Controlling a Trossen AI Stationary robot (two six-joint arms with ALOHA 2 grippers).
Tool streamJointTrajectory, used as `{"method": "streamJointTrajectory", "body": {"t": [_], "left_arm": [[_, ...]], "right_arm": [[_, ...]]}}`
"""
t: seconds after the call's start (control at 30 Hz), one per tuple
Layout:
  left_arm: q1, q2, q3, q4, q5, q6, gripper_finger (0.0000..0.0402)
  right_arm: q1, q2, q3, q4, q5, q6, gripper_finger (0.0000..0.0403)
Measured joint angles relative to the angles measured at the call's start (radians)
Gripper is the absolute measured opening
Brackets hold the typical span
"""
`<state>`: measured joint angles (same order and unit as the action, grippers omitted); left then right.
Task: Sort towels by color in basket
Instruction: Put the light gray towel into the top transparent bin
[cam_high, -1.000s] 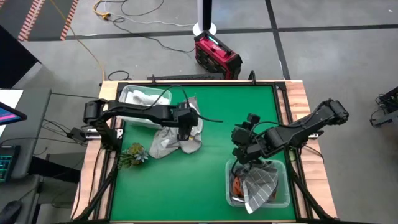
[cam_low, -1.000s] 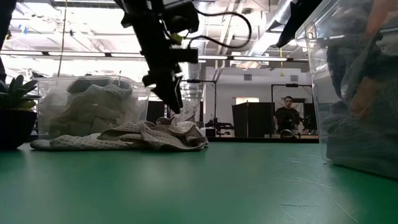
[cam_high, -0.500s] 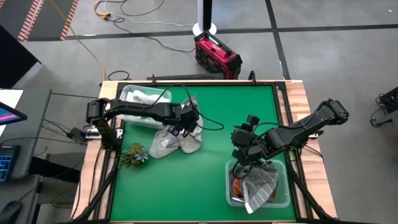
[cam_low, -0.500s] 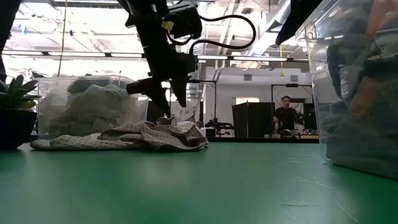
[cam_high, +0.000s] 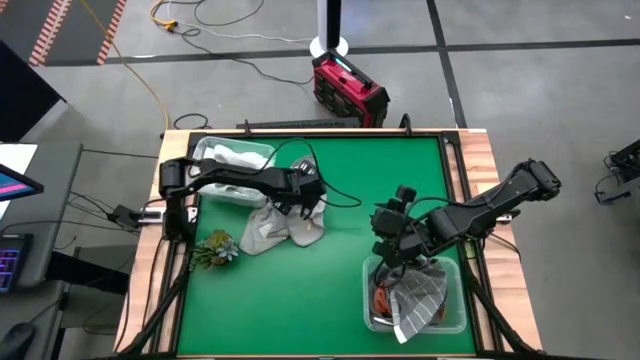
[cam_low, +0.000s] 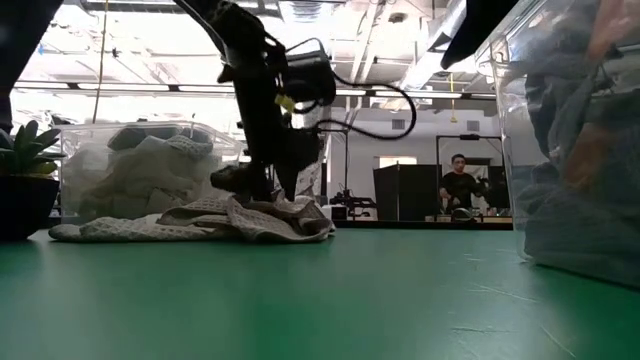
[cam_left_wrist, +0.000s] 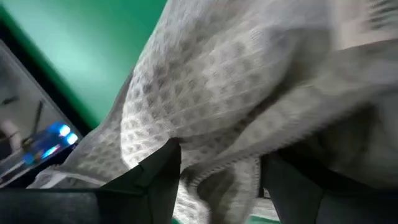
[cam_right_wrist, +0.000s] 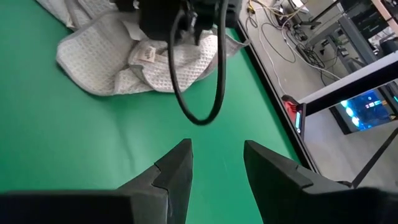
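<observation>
Big open workshop floor with cables running around, and a red case parked just behind the green table. Two clear bins sit on it: one at the far left corner holding white towels, one at the near right with a grey checked towel draped over it and a bit of rust orange cloth tucked beside that. A loose heap of light grey towels lies on the mat just beside the left bin. The left gripper is pressed down into that heap, fingers spread with waffle-weave cloth bunched between them. There's a small tag on one towel but the print is too tiny to read. The right gripper hangs over the right bin's edge, fingers parted and holding nothing. A small potted plant stands near the left edge
</observation>
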<state>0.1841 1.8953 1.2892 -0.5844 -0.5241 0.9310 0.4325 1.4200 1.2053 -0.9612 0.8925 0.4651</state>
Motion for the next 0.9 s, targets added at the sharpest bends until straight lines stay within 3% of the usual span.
{"method": "streamJointTrajectory", "body": {"t": [0.17, 0.37, 0.57, 0.7, 0.9], "left_arm": [[0.002, 0.056, 0.0, 0.021, -0.041, 0.073, 0.0165], [-0.003, 0.07, 0.0, 0.05, -0.052, 0.068, 0.0019], [-0.003, -0.014, -0.001, 0.062, -0.044, -0.062, 0.0004], [0.013, -0.138, 0.002, 0.075, 0.028, -0.179, 0.0003], [0.04, -0.36, 0.004, 0.115, 0.051, -0.305, 0.0002]], "right_arm": [[0.008, 0.0, 0.0, -0.002, 0.0, -0.007, 0.0179], [0.012, 0.0, 0.0, 0.0, 0.0, -0.01, 0.0179], [0.024, 0.0, 0.0, 0.0, 0.0, -0.01, 0.0179], [0.035, 0.0, 0.0, 0.005, 0.0, -0.01, 0.0179], [0.039, 0.0, 0.0, 0.011, 0.001, -0.01, 0.0179]]}}
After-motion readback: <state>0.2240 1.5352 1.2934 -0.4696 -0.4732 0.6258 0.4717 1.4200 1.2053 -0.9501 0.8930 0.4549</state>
